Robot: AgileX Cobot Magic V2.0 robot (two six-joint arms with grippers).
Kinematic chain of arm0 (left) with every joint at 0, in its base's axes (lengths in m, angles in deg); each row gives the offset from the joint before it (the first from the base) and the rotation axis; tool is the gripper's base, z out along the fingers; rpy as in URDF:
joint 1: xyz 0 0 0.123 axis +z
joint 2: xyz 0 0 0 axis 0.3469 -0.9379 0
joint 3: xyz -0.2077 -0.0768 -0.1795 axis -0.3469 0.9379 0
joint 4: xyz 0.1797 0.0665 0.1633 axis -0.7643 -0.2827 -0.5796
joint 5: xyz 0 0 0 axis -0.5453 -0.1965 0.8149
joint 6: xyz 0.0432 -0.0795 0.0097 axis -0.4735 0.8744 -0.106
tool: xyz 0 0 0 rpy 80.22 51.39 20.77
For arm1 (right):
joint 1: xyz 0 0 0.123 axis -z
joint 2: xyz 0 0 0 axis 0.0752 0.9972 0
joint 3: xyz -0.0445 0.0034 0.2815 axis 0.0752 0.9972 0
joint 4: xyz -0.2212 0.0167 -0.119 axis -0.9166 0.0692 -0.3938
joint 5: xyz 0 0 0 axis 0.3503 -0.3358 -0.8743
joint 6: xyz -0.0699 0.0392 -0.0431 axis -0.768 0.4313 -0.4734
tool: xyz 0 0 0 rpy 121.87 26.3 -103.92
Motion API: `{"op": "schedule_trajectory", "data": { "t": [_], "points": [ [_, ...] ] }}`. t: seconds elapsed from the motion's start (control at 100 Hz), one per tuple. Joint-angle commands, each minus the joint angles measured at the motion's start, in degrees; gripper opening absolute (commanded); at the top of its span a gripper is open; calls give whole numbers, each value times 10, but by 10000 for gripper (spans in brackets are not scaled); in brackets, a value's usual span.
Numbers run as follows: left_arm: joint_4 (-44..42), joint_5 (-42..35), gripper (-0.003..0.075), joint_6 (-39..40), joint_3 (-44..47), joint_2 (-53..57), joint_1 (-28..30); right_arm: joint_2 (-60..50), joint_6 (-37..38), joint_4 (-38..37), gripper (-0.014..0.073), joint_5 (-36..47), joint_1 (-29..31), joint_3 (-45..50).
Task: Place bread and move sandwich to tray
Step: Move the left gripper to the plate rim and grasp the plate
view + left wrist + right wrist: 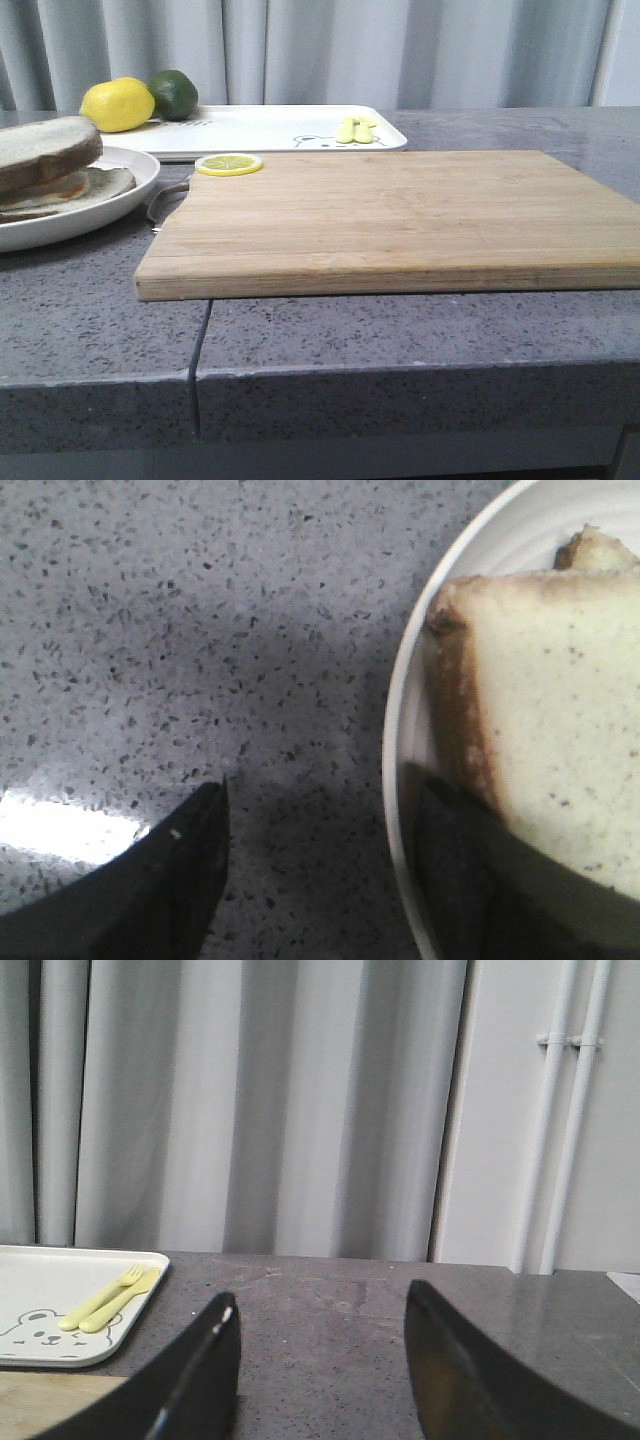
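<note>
Bread [45, 148], thick with a dark brown crust, lies on top of the sandwich [70, 188] on its round white plate at the left edge of the front view. This plate stands on the grey speckled bench [400, 340], just beside the left corner of a wooden cutting board [400, 220]. A lemon slice [229, 164] rests on the far left corner of the board. Behind the board is the tray [260, 128], white, with a small bear drawing. On it are a lemon [117, 104], a lime [174, 93] and pale yellow cutlery [357, 129]. No arm shows in this view.

In the left wrist view the left tool [320, 870] has its fingers apart. One finger is over the bare bench and the other finger [470, 880] is over the inside of the plate, at the crust edge of the bread; I cannot tell if it touches. The plate rim passes between the two fingers.

In the right wrist view the right tool [320, 1380] is also spread apart and holds nothing. It is above the bench and looks toward grey curtains [250, 1100]. The corner of the tray with the bear and the cutlery shows at one side, well apart from the fingers.
</note>
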Motion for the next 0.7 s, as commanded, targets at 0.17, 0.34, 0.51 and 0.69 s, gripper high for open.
{"op": "schedule_trajectory", "data": {
  "t": [0.17,0.34,0.51,0.69],
  "points": [
    [21,-28,388,-4,-20,-24,-1,2,-4,-25,393,4,3,-17],
    [23,-28,388,-5,-20,-29,-1,2,-4,-25,393,5,3,-17],
    [23,-28,313,-5,-20,-29,-1,2,-4,-25,393,5,3,-17],
    [23,-28,71,-10,-20,-29,-1,2,-4,-25,393,5,3,-17]
  ]
}}
